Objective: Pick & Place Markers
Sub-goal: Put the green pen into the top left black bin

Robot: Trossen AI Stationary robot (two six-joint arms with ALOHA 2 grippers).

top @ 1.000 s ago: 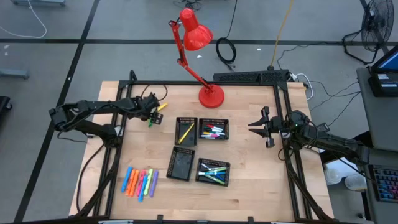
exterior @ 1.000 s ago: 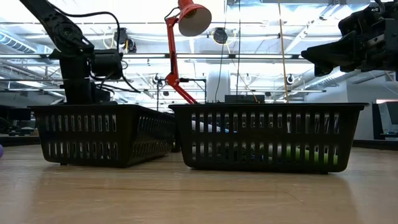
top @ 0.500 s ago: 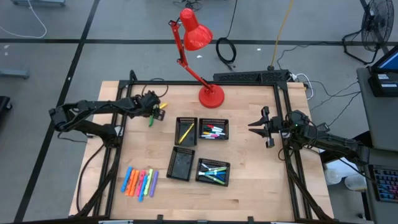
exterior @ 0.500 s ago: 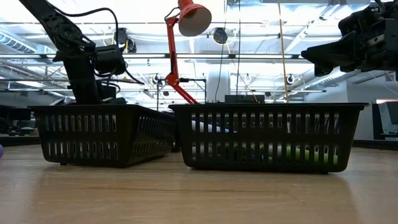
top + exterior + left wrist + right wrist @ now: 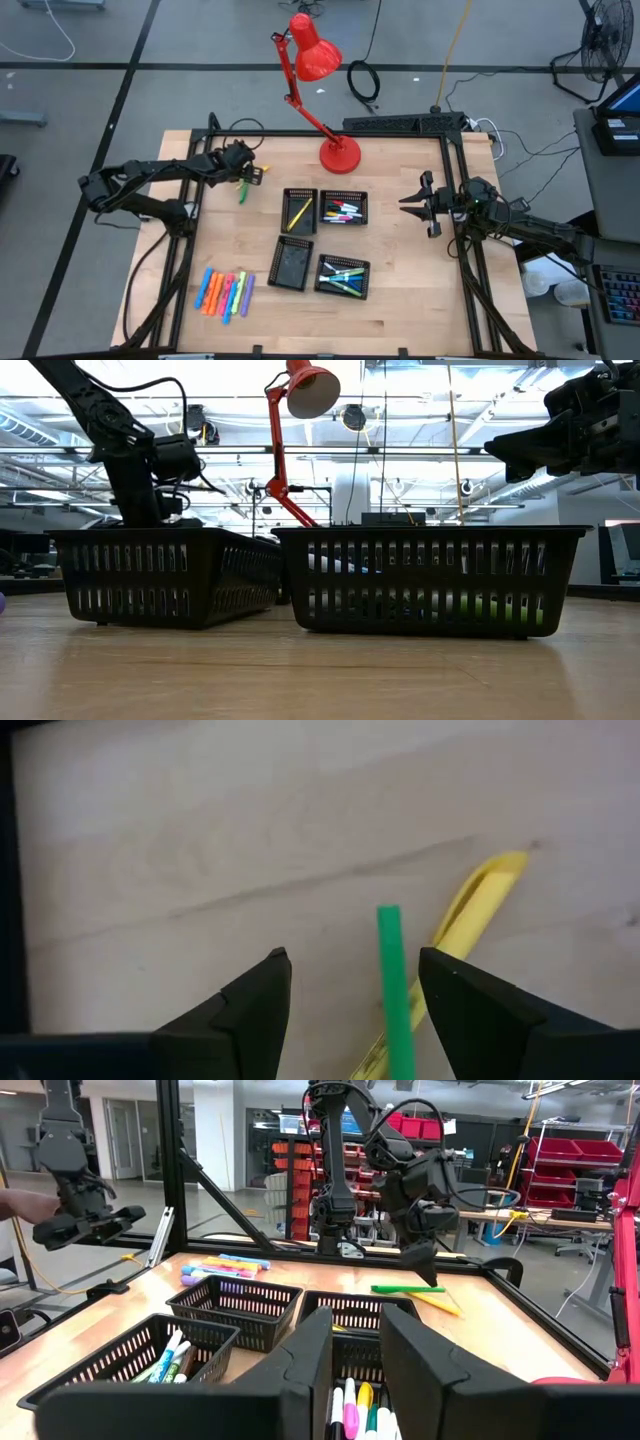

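My left gripper (image 5: pixel 352 970) is open above the far left part of the table (image 5: pixel 400 310), fingers pointing down. A thin green marker (image 5: pixel 393 982) lies flat on the wood between its fingers, apart from both. A yellow marker (image 5: pixel 478 902) lies crossed under the green one, just beside the gripper. From the right wrist view both lie below the left gripper (image 5: pixel 424 1272). Several neon markers (image 5: pixel 225 293) lie in a row at the near left. My right gripper (image 5: pixel 410 206) is open and hovers near the table's right edge, holding nothing.
Four black mesh trays stand mid-table: the far left one (image 5: pixel 299 210) holds a yellow marker, the far right one (image 5: pixel 344 208) pink and other markers, and the near right one (image 5: pixel 343 276) blue-green ones. I see nothing in the near left one (image 5: pixel 291 264). A red lamp (image 5: pixel 338 153) stands at the far edge.
My left gripper has moved slightly toward the table's far edge, still above the green and yellow markers. More of the green marker's length now shows on the wood. My right arm has kept still.
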